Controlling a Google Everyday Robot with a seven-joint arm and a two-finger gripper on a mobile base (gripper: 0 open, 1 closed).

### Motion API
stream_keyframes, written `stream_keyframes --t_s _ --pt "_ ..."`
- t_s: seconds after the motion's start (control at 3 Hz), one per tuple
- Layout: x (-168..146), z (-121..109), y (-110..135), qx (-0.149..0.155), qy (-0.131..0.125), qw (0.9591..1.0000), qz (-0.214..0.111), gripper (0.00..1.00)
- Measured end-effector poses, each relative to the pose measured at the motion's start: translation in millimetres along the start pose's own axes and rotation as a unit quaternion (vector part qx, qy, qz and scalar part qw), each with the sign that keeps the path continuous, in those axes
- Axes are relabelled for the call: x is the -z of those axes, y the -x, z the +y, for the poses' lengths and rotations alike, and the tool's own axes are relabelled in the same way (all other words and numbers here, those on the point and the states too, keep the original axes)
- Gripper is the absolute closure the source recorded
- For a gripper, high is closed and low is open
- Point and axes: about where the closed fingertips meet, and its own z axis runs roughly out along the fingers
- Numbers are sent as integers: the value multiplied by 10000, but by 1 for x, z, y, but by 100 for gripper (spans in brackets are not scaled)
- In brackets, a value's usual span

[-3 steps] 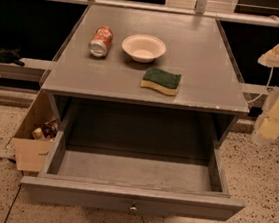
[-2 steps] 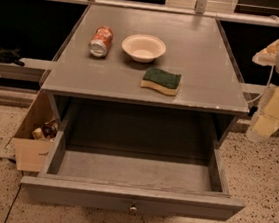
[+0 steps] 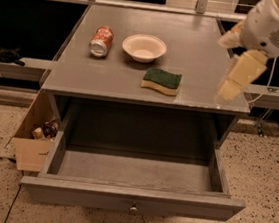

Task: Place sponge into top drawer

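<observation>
The sponge (image 3: 162,81), dark green on top with a yellow body, lies flat near the front edge of the grey cabinet top (image 3: 203,40). The top drawer (image 3: 94,195) is pulled fully open below it; its inside shows nothing in it, and its front panel has a small round knob (image 3: 133,209). My gripper (image 3: 236,71) hangs from the white arm over the right front corner of the cabinet top. It is to the right of the sponge, apart from it, and holds nothing that I can see.
An orange drink can (image 3: 101,41) lies on its side at the back left of the top. A white bowl (image 3: 144,47) stands next to it, just behind the sponge. An open cardboard box (image 3: 30,146) sits on the floor left of the drawer.
The arm and gripper have moved left, from beyond the cabinet's right edge to over its right front corner. The sponge, bowl, can and drawer have not moved.
</observation>
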Motion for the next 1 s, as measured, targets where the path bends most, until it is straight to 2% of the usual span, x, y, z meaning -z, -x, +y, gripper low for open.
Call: stream_keyframes --t_s 0.33,0.67,1.0 --pt "-9 -37 26 -253 118 9979 -581 0" --pt "-8 -47 33 -283 73 9969 -733 0" --pt "-9 -47 33 -306 55 9967 -751 0"
